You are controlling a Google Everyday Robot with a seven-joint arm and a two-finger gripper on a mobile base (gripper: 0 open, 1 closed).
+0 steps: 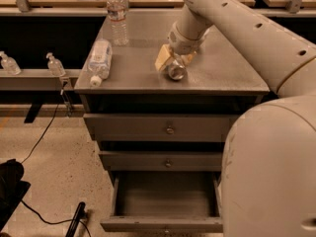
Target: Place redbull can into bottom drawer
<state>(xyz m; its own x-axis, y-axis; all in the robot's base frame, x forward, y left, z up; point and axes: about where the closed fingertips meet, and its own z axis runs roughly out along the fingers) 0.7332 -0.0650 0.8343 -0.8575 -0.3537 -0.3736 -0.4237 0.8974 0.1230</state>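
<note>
The redbull can [176,71] lies on its side on the grey cabinet top [227,75], its shiny round end facing the camera. My gripper [176,59] has come down over the can from behind. Its tan fingers [162,59] stand on either side of the can, open, close to its sides. The can rests on the cabinet top. The bottom drawer [163,224] is pulled out below, with its dark interior in view and nothing in it. The two upper drawers are shut.
A clear water bottle [117,15] stands upright at the back left of the top. Another one [100,58] lies on its side near the left edge. Two small bottles [55,64] sit on a low shelf at the left. A black cable [42,135] runs across the floor.
</note>
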